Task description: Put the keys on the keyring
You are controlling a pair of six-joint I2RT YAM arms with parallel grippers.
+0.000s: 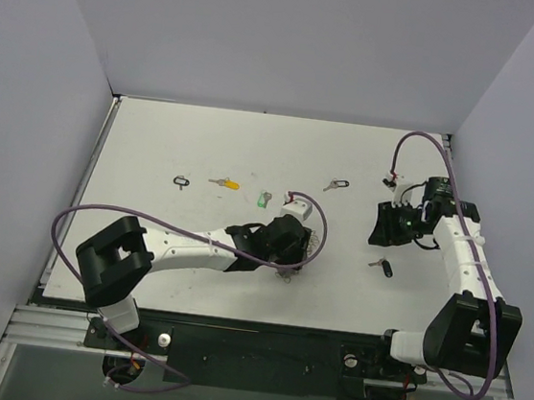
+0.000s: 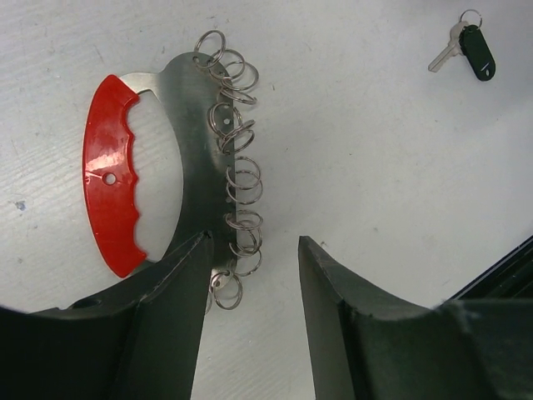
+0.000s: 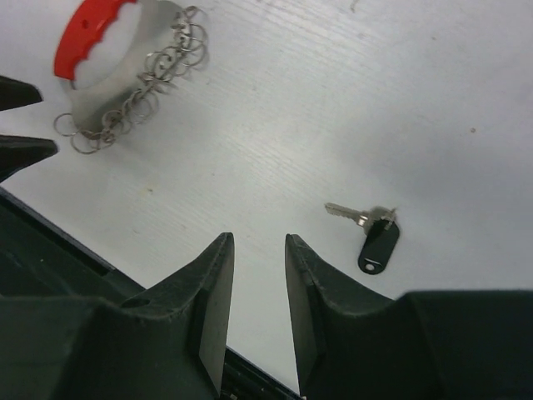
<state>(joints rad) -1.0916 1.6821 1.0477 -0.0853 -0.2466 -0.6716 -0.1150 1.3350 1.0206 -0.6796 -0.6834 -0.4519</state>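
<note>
1. The keyring [image 2: 198,146] lies flat near the middle of the desk [image 1: 206,145], directly under the left pincer [image 2: 250,321]. In the left wrist view its long axis runs from 12 to 6 o'clock. The red band [image 2: 108,179] is on the 9 o'clock side and the row of small loops [image 2: 237,179] on the 3 o'clock side.
2. The left pincer's jaws stand apart, straddling the 6 o'clock end of the keyring. One finger overlaps the end of the metal plate and the other is clear of the loops. I would not call that a grip.
3. The right pincer [image 3: 258,308] shows a narrow gap between its jaws with nothing in it. A black-tagged key [image 3: 372,236] lies near it on the right in its own view, blade pointing to 9 o'clock.
4. So the left arm is nearer the keyring and the right arm nearer that key. To my eye, the coming move depends on the right jaws taking that key.
5. Only the overhead view shows the other keys. The yellow-tagged key [image 1: 224,183] lies at 10 o'clock of the left pincer, the green-tagged key [image 1: 264,199] at 11, and another black-tagged one at 1. The arm largely hides the keyring there, and only the wrist views clearly show its loops, which carry no key as far as I can see.
</note>
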